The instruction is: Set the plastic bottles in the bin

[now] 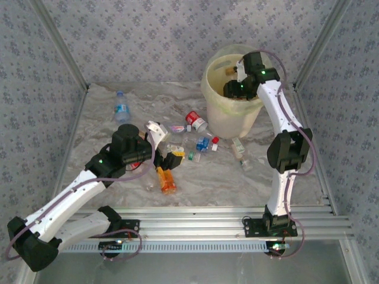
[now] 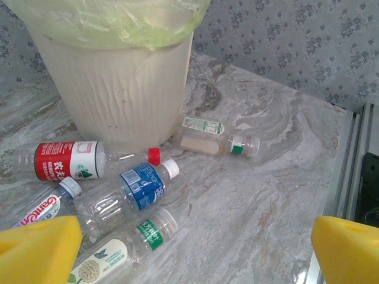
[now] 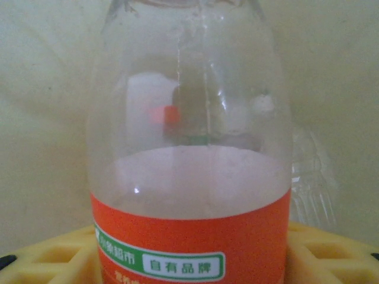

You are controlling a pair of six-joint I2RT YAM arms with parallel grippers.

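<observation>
My right gripper [image 1: 240,80] hangs over the mouth of the pale-yellow bin [image 1: 228,121]. In the right wrist view it [image 3: 189,263] is shut on a clear bottle with an orange label [image 3: 189,231], whose label reaches both yellow pads [image 3: 53,257]. My left gripper [image 1: 169,158] is well above the table's middle, open and empty [image 2: 195,260]. Ahead of it several bottles lie by the bin's wall [image 2: 118,89]: a red-labelled one [image 2: 68,160], a blue-labelled one [image 2: 139,186], a green-banded one [image 2: 136,236] and a blue-capped one [image 2: 216,142].
A blue-labelled bottle [image 1: 121,106] lies alone at the far left of the marble table [image 1: 266,177]. Another bottle [image 1: 238,145] lies right of the bin. A crushed clear bottle [image 3: 311,171] shows inside the bin. A metal rail [image 2: 349,177] runs along the table's right edge.
</observation>
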